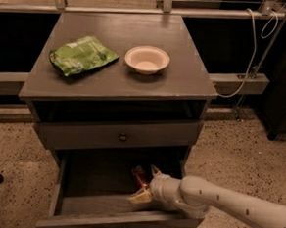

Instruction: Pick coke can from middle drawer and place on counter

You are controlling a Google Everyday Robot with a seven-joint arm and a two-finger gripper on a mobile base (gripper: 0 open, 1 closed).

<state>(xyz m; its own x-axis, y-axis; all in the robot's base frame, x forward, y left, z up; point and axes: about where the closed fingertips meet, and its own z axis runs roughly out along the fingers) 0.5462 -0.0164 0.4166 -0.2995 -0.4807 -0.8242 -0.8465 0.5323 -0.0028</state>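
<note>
Jaws astride coke can in drawer

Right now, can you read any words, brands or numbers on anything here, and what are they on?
Nothing reads clearly.
green chip bag: pale printing, too blurred to read.
coke can, in the middle drawer next to the open claw: lettering too small to read.
bowl and counter: no writing visible.
</note>
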